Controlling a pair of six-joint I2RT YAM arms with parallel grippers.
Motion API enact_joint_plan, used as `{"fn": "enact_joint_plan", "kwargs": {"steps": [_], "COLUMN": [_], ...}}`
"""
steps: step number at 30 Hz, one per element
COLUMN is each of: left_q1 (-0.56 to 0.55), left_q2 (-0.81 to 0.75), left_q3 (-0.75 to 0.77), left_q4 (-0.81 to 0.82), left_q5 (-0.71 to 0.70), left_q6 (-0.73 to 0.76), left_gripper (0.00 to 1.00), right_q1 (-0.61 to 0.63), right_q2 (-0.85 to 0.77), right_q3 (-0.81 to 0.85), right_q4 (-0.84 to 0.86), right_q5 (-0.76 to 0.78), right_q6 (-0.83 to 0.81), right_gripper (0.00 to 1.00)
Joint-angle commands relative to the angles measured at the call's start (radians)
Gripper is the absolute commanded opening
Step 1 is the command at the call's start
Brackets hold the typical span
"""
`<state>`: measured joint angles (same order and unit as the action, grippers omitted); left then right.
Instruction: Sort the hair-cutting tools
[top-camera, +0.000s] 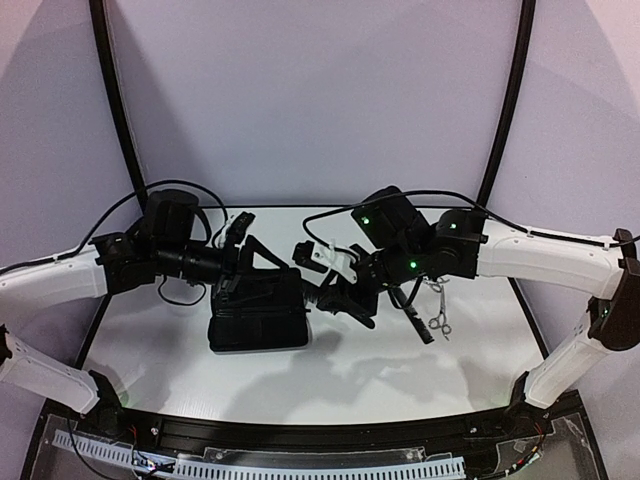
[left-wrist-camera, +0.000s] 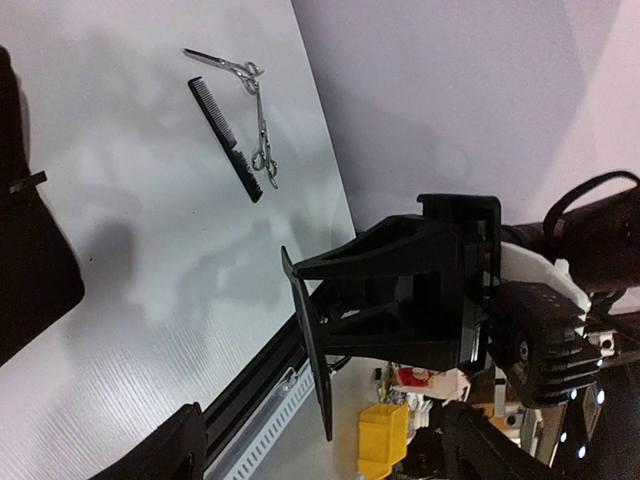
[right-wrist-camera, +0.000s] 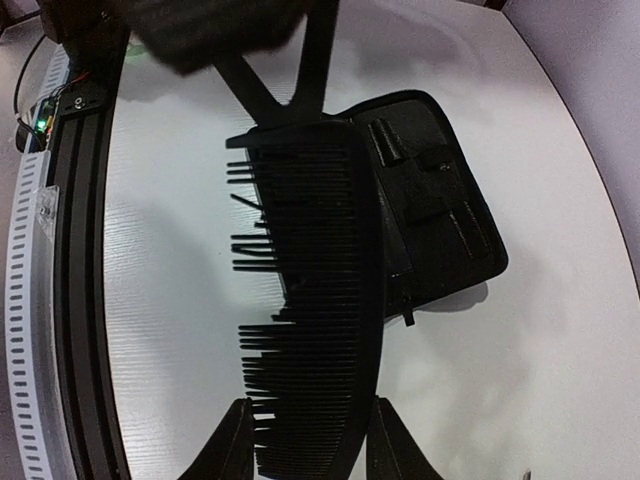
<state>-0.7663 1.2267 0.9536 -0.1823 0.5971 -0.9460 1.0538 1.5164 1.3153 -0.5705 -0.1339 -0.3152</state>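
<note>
My right gripper (right-wrist-camera: 310, 445) is shut on a wide black comb (right-wrist-camera: 320, 300) with several broken teeth and holds it above the table, just right of the open black zip case (right-wrist-camera: 440, 215). In the top view this gripper (top-camera: 345, 298) hangs beside the case (top-camera: 258, 318). My left gripper (top-camera: 248, 245) is open and empty above the case's far edge; its fingers (left-wrist-camera: 165, 450) stand wide apart. A slim black comb (left-wrist-camera: 228, 140) and two silver scissors (left-wrist-camera: 262, 140) lie together on the table to the right, and the scissors also show in the top view (top-camera: 438, 305).
The white table (top-camera: 330, 375) ends in a black rail at the near edge (top-camera: 300, 435). Black cables (top-camera: 190, 290) trail behind the left arm. A yellow bin (left-wrist-camera: 385, 440) sits below the table edge. Curved black frame posts (top-camera: 505, 110) rise at the back.
</note>
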Motion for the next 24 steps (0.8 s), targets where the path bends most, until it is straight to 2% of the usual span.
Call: {"fn": "enact_joint_plan", "kwargs": {"steps": [1, 6, 10, 14, 15, 16, 18, 20, 21, 22, 23, 24], "left_q1": [-0.016, -0.031, -0.031, -0.031, -0.031, -0.031, -0.031, -0.031, -0.031, -0.031, -0.031, -0.031], "left_q2": [0.036, 0.061, 0.072, 0.087, 0.092, 0.094, 0.09, 0.076, 0.065, 0.054, 0.041, 0.022], "left_q3": [0.029, 0.036, 0.039, 0.034, 0.031, 0.028, 0.021, 0.01, 0.005, 0.001, -0.006, -0.017], "left_q4": [0.013, 0.053, 0.052, 0.06, 0.067, 0.08, 0.093, 0.105, 0.107, 0.108, 0.108, 0.109], "left_q5": [0.049, 0.072, 0.072, 0.075, 0.077, 0.077, 0.074, 0.064, 0.056, 0.048, 0.037, 0.02], "left_q6": [0.024, 0.025, 0.033, 0.027, 0.024, 0.021, 0.022, 0.029, 0.038, 0.049, 0.062, 0.082], "left_gripper": [0.73, 0.54, 0.42, 0.21, 0.09, 0.04, 0.01, 0.01, 0.01, 0.01, 0.01, 0.01], "right_q1": [0.007, 0.008, 0.01, 0.01, 0.01, 0.009, 0.01, 0.01, 0.01, 0.01, 0.01, 0.01], "right_q2": [0.014, 0.039, 0.052, 0.062, 0.064, 0.065, 0.068, 0.066, 0.061, 0.054, 0.033, 0.008], "right_q3": [0.039, 0.064, 0.081, 0.09, 0.092, 0.093, 0.09, 0.086, 0.082, 0.075, 0.056, 0.032], "right_q4": [-0.03, -0.038, -0.04, -0.04, -0.04, -0.039, -0.035, -0.032, -0.025, -0.016, 0.008, 0.034], "right_q5": [-0.033, -0.03, -0.031, -0.038, -0.036, -0.03, -0.016, 0.007, 0.026, 0.047, 0.078, 0.095], "right_q6": [-0.056, -0.061, -0.061, -0.064, -0.063, -0.063, -0.06, -0.045, -0.029, -0.009, 0.026, 0.053], "right_gripper": [0.27, 0.27, 0.27, 0.27, 0.27, 0.28, 0.33, 0.44, 0.54, 0.68, 0.9, 0.98]}}
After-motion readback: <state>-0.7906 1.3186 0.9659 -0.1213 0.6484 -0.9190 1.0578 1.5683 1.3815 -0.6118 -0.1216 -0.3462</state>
